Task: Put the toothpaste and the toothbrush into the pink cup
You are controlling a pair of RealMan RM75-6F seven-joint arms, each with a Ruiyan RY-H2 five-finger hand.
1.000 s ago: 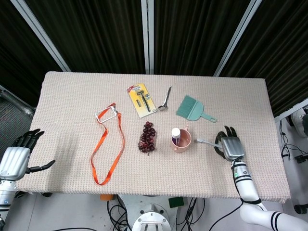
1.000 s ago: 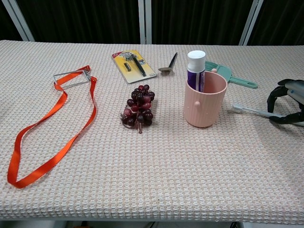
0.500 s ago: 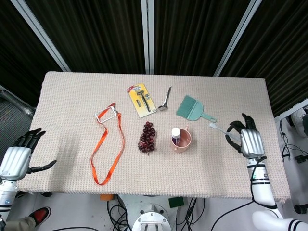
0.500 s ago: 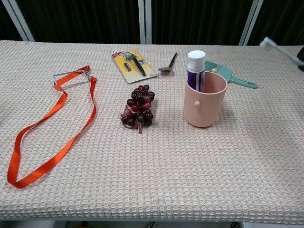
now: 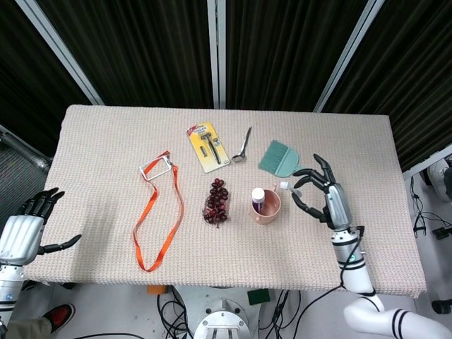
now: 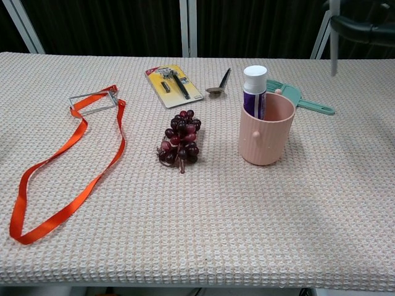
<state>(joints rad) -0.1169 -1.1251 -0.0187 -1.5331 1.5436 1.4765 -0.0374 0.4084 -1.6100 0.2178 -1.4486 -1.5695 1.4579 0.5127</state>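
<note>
Toothbrush (image 5: 290, 186) pinched in right hand (image 5: 323, 195), beside pink cup (image 5: 266, 205)

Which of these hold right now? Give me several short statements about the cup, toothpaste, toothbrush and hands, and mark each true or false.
1. The toothpaste stands inside the pink cup. True.
2. The toothbrush lies flat on the table. False: the right hand holds it in the air.
3. The left hand holds the orange ribbon. False: it is open, away from the ribbon.
4. The grapes lie left of the cup. True.

Right hand (image 5: 326, 195) with toothbrush (image 5: 288, 185) just beside pink cup (image 5: 266, 205).
</note>
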